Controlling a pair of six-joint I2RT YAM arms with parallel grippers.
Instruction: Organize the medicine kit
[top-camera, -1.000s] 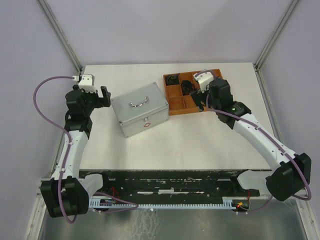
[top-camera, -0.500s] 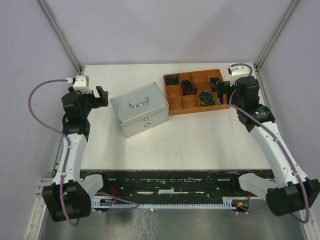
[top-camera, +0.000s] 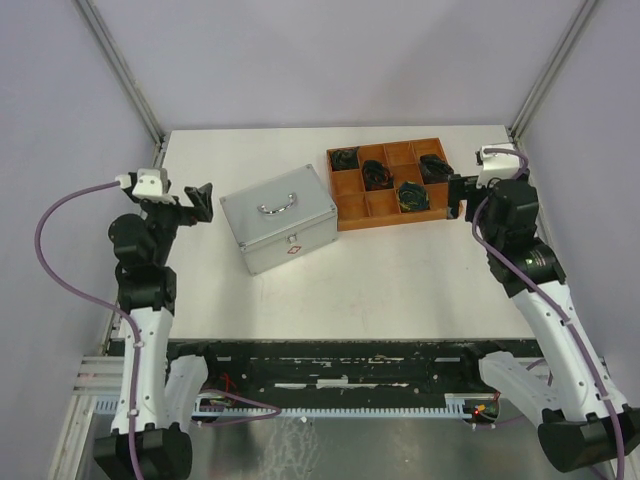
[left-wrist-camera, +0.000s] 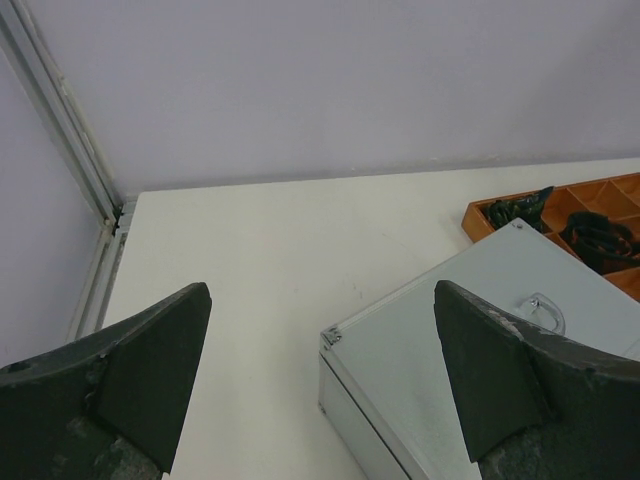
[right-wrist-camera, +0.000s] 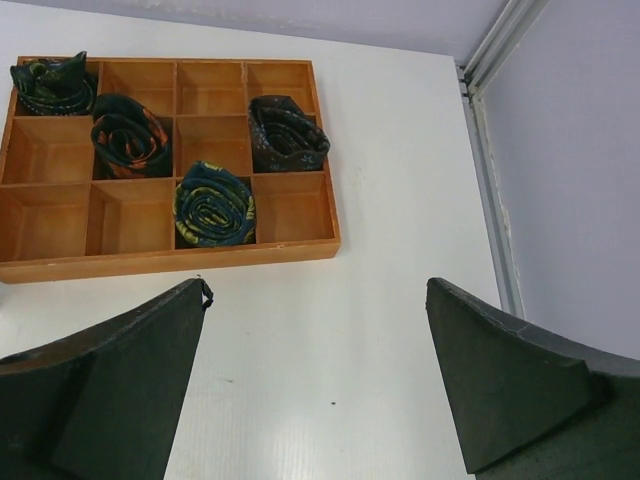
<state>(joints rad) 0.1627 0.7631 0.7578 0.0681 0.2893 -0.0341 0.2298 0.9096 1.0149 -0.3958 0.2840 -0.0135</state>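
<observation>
Locating the kit: the medicine kit (top-camera: 278, 228) sits on the white table (top-camera: 400, 290) left of centre, turned at an angle, with its front face toward the arm bases.
Kit condition: lid down; handle (top-camera: 277, 206) lying flat on the lid; latch (top-camera: 293, 241) and red diamond mark (top-camera: 297, 250) on the front face. Whether the latch is fastened cannot be told. Contents are hidden.
Left gripper (top-camera: 198, 200): fingers spread wide with nothing between them, held above the table just beside the kit's left end, apart from it. The wrist view shows the kit's corner ahead of the right finger.
Right gripper (top-camera: 458, 195): fingers spread wide and empty, at the right end of the wooden tray (top-camera: 395, 222), not touching it.
Tray contents: four dark fabric rolls (right-wrist-camera: 214, 205), each in its own compartment; the other compartments are bare.
Stage, as judged: nothing gripped, the lid shut and the arms drawing back, so the organising work is at its end.
Risk one: a fastened latch would make a pull on the handle lift or drag the whole case.
Risk two: a finger nudging the kit's end could slide or turn it on the smooth table, spoiling alignment with the latch.
Risk three: the tray lies close to the kit's right far corner, so a shifted case could strike it and jolt the rolls.
</observation>
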